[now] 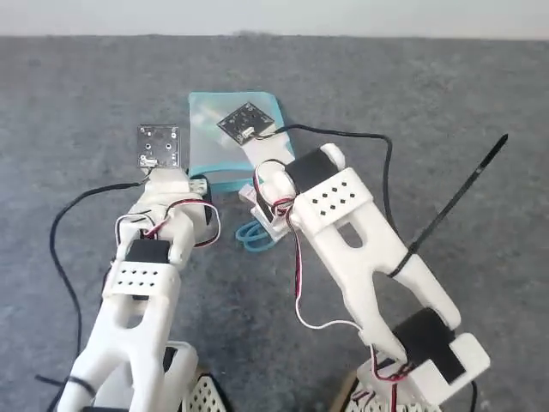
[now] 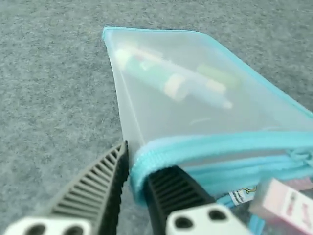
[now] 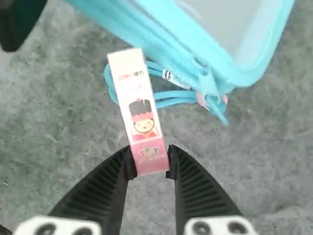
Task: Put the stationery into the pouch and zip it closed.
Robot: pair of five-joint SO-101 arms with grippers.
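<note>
A translucent pouch with teal edging rests on the grey table with its zipper edge held up, far side of both arms. Inside it are a glue stick and pens. My left gripper is shut on the pouch's teal zipper corner. My right gripper is shut on a pink eraser, held upright just in front of the zipper edge. The same eraser appears beside the zipper in the left wrist view. The zipper slider sits near the pouch's other corner.
A light blue cord loop lies on the table under the right arm's wrist, attached near the slider. Grey carpet-like table surface lies open around the pouch. A black cable tie sticks out from the right arm.
</note>
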